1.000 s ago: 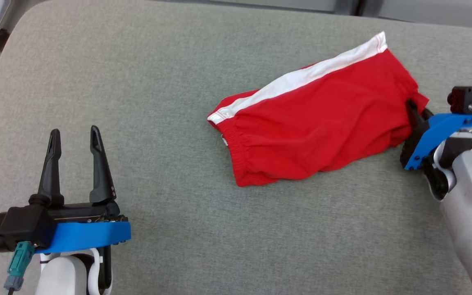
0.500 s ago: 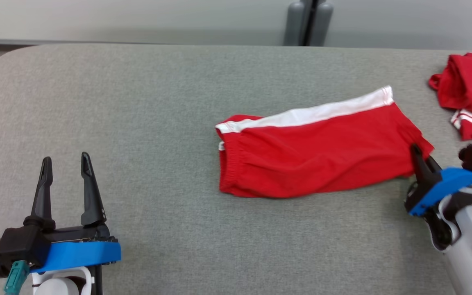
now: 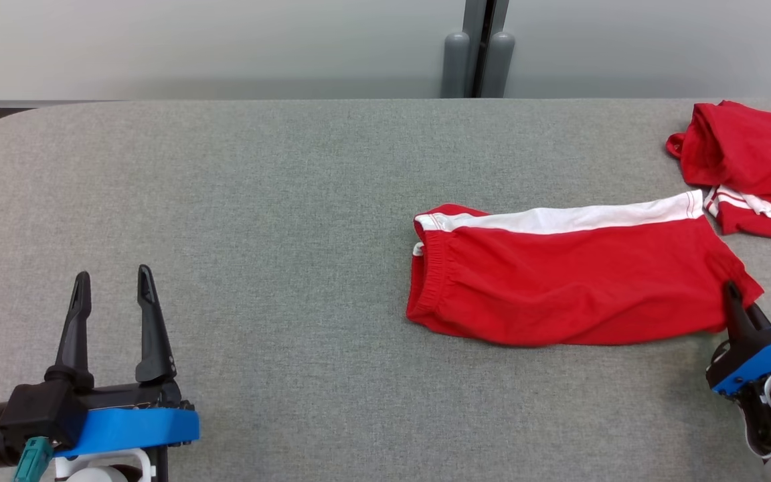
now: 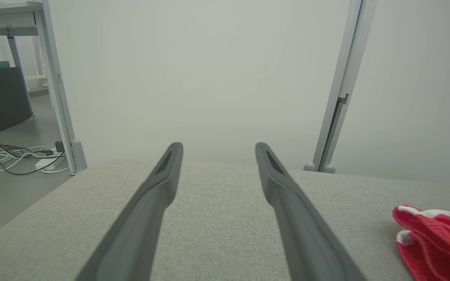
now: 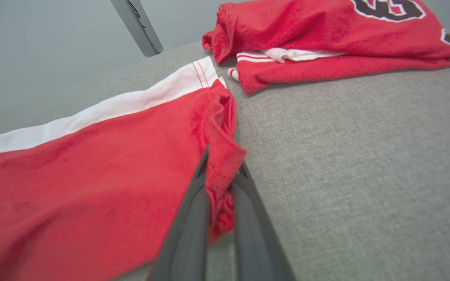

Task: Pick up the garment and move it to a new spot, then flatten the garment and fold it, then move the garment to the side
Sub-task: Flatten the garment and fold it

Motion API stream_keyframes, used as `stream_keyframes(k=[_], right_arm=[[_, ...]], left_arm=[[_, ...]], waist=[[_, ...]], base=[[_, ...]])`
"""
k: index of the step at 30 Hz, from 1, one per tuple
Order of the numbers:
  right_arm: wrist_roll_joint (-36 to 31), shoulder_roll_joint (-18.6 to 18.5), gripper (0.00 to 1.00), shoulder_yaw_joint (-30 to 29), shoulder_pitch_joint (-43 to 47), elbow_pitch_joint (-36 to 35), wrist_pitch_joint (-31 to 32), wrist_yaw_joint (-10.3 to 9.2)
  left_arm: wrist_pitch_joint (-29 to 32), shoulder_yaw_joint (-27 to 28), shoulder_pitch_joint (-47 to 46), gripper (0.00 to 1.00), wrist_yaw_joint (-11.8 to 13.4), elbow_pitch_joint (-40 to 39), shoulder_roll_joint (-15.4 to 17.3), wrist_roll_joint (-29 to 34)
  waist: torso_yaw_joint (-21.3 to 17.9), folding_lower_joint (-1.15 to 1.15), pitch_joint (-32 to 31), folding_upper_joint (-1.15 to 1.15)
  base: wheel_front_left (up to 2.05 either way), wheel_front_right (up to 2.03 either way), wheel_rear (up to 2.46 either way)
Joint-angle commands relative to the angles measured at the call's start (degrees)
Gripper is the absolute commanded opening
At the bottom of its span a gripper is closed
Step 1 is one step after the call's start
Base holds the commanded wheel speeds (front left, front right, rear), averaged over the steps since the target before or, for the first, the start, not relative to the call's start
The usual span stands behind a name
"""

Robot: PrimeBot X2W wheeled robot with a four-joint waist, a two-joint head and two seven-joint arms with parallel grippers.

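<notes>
Currently the red shorts (image 3: 579,288) lie flat on the grey surface (image 3: 258,201), right jaws clamped on their hem corner; left jaws stand apart, empty, well away. A red jersey (image 3: 753,161) lies just beside the shorts.

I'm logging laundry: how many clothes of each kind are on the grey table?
Shorts: 1
Jersey: 1 (crumpled; it looks like a single piece)
Total: 2
</notes>
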Motion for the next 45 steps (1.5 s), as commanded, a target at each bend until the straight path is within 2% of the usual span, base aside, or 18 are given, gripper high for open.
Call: stream_keyframes(k=[1,10,17,22,34,41,42,43,45], right_arm=[[-0.41,0.52,0.0,-0.35,0.56,-1.04,0.07,0.01],[-3.15,4.86,0.0,0.25,-4.66,-7.52,1.65,0.02],[-5.52,10.57,0.0,2.88,-9.27,-10.77,3.87,0.02],[-6.83,13.23,0.0,6.08,-10.39,-11.85,4.89,0.02],[-7.13,15.83,0.0,18.99,-2.41,-13.11,5.87,0.02],[-5.37,16.11,0.0,22.36,0.51,-12.59,4.52,0.02],[-5.19,16.17,0.45,22.74,0.67,-12.5,4.18,0.02],[-5.15,16.14,1.0,23.01,0.58,-12.44,3.84,0.02],[-5.27,16.14,1.0,23.45,0.36,-12.44,3.31,0.02]], left_arm=[[-0.25,-0.21,0.02,1.0,-0.27,0.1,-0.07,0.28],[-0.25,-1.34,0.39,1.0,-0.02,0.59,-0.07,0.0],[-0.25,-2.58,0.52,1.0,-0.02,1.03,-0.07,-0.44],[-0.25,-2.8,0.54,1.0,0.21,1.18,-0.08,-0.54],[-0.25,-2.88,1.6,1.0,0.54,1.13,-0.07,-1.18],[-0.25,-2.85,1.07,1.0,0.5,1.44,-0.08,-1.31],[-0.25,-2.86,0.96,1.0,0.5,1.47,-0.08,-1.35],[-0.25,-2.93,0.87,1.0,0.51,1.5,-0.07,-1.34],[-0.25,-3.01,0.79,1.0,0.51,1.5,-0.08,-1.3]], waist=[[0.01,0.0,-0.17,0.0],[0.6,0.0,-1.86,0.0],[2.4,0.0,-2.64,0.0],[3.94,0.0,-2.87,0.0],[5.01,0.0,-3.24,0.0],[4.81,0.0,-3.13,0.0],[4.71,0.0,-3.12,0.0],[4.61,0.0,-3.09,0.0],[4.47,0.0,-3.04,0.0]], base=[[0.0,0.0,0.0],[0.0,0.0,0.0],[0.0,0.0,0.0],[0.0,0.0,0.0],[0.0,0.0,0.0],[0.0,0.0,0.0],[0.0,0.0,0.0],[0.0,0.0,0.0],[0.0,0.0,0.0]])
